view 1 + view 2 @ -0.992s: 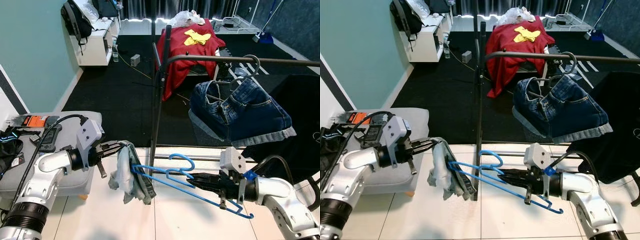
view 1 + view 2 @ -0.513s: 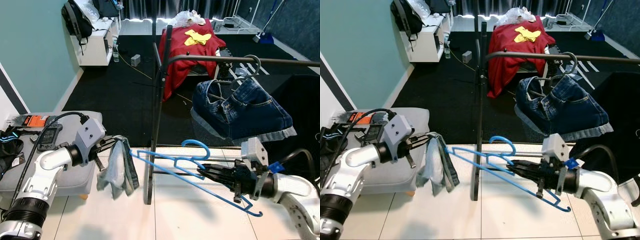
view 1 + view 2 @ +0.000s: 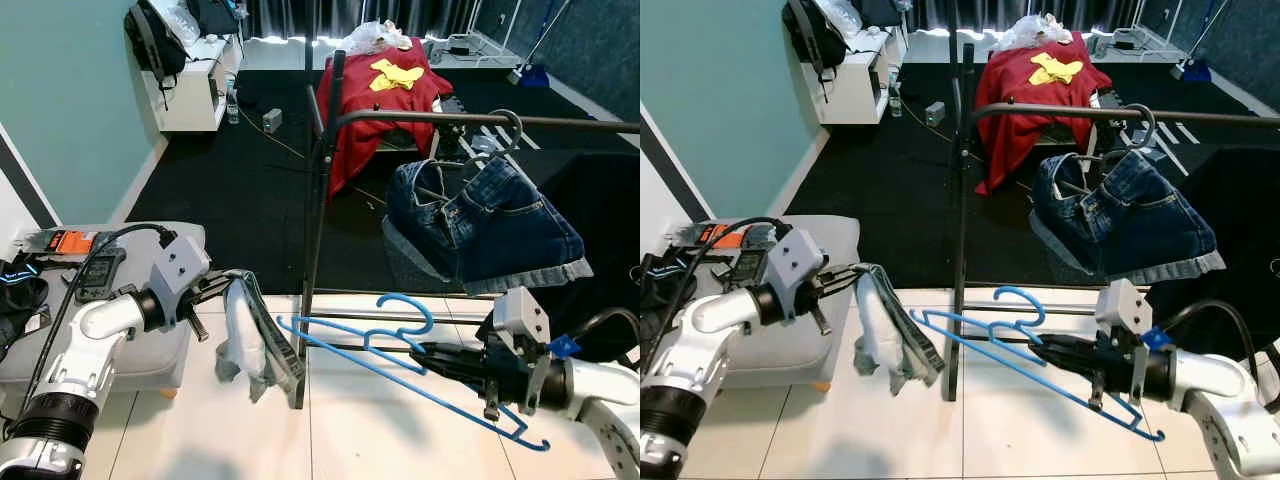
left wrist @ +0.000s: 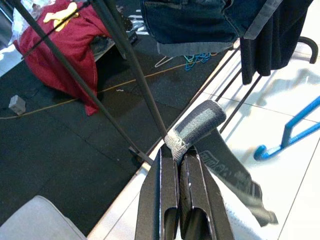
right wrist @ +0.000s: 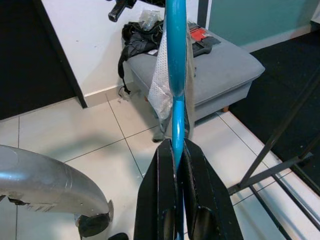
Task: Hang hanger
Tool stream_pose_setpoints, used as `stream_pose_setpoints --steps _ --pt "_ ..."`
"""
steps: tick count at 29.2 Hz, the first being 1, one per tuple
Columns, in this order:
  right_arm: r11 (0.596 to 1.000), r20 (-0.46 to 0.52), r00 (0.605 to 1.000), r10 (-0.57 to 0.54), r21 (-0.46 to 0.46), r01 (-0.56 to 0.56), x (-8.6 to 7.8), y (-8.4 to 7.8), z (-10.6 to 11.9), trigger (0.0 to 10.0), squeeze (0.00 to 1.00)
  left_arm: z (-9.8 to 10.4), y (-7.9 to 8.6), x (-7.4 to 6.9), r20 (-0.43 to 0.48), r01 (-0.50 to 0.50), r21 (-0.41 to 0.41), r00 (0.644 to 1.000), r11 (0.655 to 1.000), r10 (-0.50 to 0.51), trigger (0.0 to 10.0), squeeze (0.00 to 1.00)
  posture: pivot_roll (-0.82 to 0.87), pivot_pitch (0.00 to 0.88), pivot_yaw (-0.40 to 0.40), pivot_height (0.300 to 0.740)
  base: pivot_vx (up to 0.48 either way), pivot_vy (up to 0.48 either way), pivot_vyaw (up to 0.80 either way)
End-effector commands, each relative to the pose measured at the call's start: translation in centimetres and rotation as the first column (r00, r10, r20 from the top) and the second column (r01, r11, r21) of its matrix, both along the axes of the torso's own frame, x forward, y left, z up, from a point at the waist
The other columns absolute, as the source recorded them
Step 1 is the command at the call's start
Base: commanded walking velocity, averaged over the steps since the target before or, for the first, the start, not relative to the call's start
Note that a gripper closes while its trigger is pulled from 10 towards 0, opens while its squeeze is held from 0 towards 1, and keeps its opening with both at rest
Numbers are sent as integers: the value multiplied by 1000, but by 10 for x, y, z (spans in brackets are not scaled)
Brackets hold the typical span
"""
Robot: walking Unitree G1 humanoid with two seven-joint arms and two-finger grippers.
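Blue plastic hanger (image 3: 400,345) clamped in right gripper (image 3: 432,352), long axis running leftward, low over white tile floor (image 3: 380,440). Hook up, well below black metal rail (image 3: 480,119): lift needed. Left gripper (image 3: 222,287) pinches grey cloth (image 3: 250,335) draped at hanger's far end.

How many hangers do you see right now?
2. The blue hanger is clamped in the right gripper; a grey hanger carries the jeans on the rail. Others may be hidden.
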State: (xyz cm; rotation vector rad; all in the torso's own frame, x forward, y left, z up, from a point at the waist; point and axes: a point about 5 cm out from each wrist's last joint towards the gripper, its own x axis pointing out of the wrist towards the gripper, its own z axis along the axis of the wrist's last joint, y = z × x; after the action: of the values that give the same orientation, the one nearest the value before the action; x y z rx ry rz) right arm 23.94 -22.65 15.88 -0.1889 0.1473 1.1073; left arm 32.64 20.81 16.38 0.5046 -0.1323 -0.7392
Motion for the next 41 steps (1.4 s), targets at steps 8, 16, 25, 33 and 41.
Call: stream_pose_setpoints --steps 8,16,25,33,41 --pt "999 10 999 30 17 -30 2 7 2 10000 0 -1 -2 0 -9 4 -5 1000 1000 -4 10000 0 -58 62 17 740 0 0 0" --pt "1000 23 1000 7 -1 -7 6 4 -1 10000 0 1 -8 -1 -4 45 -46 999 998 -45 10000 0 -58 62 20 740 0 0 0" --pt "1000 52 998 -27 -3 27 9 2 -1 10000 0 3 -15 -2 5 73 -79 997 994 -73 10000 0 -58 65 17 740 0 0 0" --pt "1000 28 1000 -10 4 10 7 4 -5 10000 0 4 -18 -4 2 96 -97 995 991 -97 10000 0 -57 67 17 740 0 0 0" --pt "1000 29 1000 -6 10 6 8 5 -5 10000 0 5 -22 -3 2 105 -95 994 990 -106 10000 0 -55 69 19 740 0 0 0"
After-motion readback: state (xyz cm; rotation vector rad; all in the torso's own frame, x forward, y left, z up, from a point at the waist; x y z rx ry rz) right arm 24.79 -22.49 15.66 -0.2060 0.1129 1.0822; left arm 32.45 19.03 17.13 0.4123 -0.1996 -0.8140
